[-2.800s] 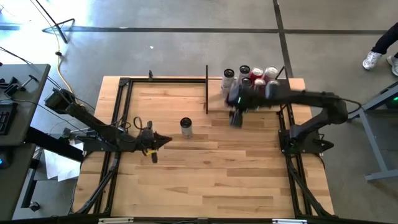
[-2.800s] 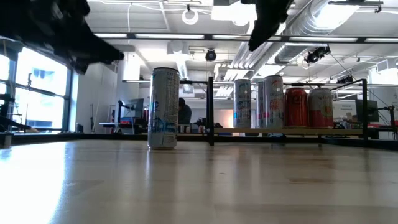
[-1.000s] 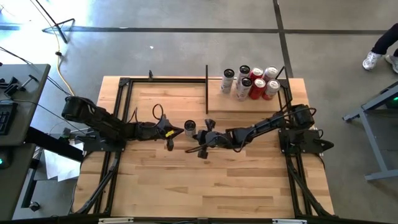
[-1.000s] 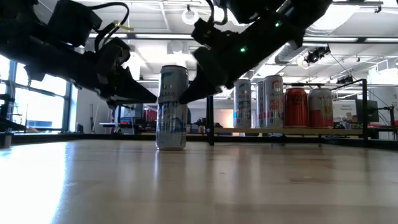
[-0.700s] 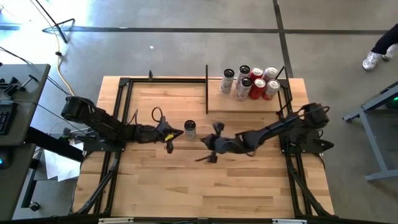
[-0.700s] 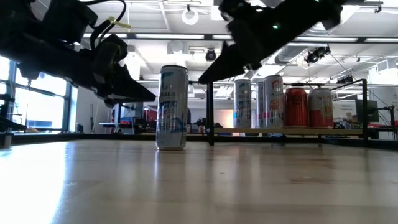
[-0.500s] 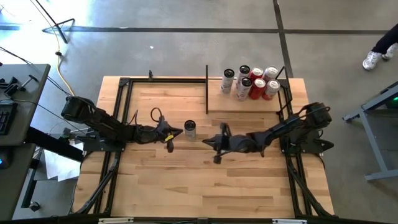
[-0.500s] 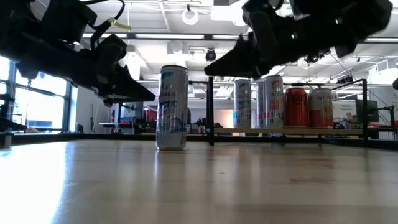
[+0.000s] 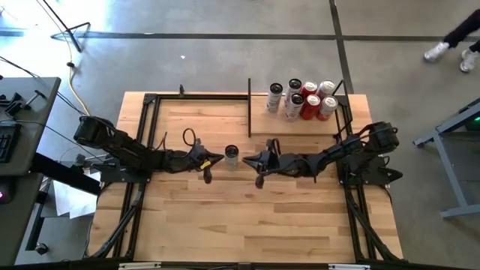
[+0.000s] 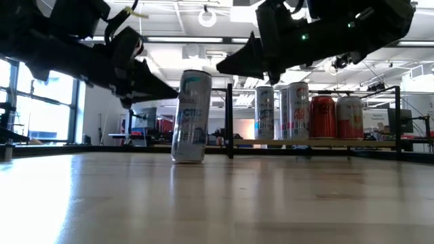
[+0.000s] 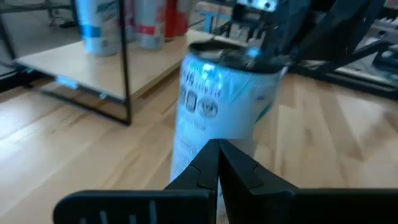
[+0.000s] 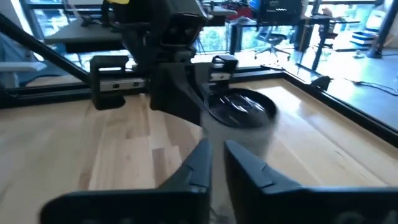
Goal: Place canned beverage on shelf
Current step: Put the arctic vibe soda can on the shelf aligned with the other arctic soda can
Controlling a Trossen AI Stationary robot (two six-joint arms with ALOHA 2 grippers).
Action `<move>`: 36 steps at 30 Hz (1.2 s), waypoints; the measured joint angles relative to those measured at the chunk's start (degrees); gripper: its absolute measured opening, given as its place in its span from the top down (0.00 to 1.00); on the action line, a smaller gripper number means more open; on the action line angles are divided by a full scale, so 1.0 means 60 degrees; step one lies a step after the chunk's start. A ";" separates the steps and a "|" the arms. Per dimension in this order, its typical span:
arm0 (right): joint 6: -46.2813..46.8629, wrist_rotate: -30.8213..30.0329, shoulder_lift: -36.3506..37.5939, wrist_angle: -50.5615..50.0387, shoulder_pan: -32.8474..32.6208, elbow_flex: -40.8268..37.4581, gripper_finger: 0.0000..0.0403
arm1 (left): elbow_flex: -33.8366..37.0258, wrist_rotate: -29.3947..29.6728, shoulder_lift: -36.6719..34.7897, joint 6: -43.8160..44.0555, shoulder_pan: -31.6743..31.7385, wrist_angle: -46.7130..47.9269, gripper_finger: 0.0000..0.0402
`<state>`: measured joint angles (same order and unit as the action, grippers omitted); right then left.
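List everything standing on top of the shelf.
Seven cans stand on the shelf: a white can nearest its black post, two red cans, and more pale ones clustered behind. The cluster hides whatever might sit between them.

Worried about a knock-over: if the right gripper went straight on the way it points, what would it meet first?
The can, most likely: the right gripper points at it from close by. Beyond the can sits the left gripper.

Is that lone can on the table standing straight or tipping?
Tipping: in the low view the can leans right, its base partly lifted.
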<state>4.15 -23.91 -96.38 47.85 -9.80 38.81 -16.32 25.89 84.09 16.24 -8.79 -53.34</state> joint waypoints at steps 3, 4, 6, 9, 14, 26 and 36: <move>0.0030 0.0066 0.0000 -0.0165 -0.0082 0.0109 0.84 | -0.0184 -0.0181 0.0000 -0.0057 -0.0011 0.0050 1.00; 0.0046 0.0049 0.0000 -0.0263 -0.0119 0.0125 0.79 | -0.0198 -0.0244 0.0000 -0.0057 -0.0018 0.0071 1.00; 0.0132 -0.0033 0.0000 -0.0304 -0.0186 0.0135 0.70 | -0.0203 -0.0269 0.0000 -0.0057 -0.0077 0.0124 1.00; 0.0491 -0.0085 0.0000 -0.0296 -0.0194 0.0146 0.55 | -0.0207 -0.0221 0.0001 -0.0057 -0.0214 0.0189 1.00; 0.0285 0.0108 0.0000 -0.0367 0.0149 0.0146 0.35 | -0.0211 -0.0071 0.0001 -0.0072 -0.0336 0.0195 1.00; 0.0057 0.2848 -0.0335 0.0656 0.1436 0.0151 0.29 | -0.0214 0.0068 0.0004 -0.0075 -0.0337 0.0417 1.00; -0.0355 0.3286 -0.1147 0.0478 0.1613 0.1080 0.29 | -0.0211 -0.0011 0.0004 -0.0072 -0.0224 0.0409 1.00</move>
<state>2.02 -4.20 -103.26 50.72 -0.12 45.29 -17.58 25.82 84.12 15.81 -10.14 -50.89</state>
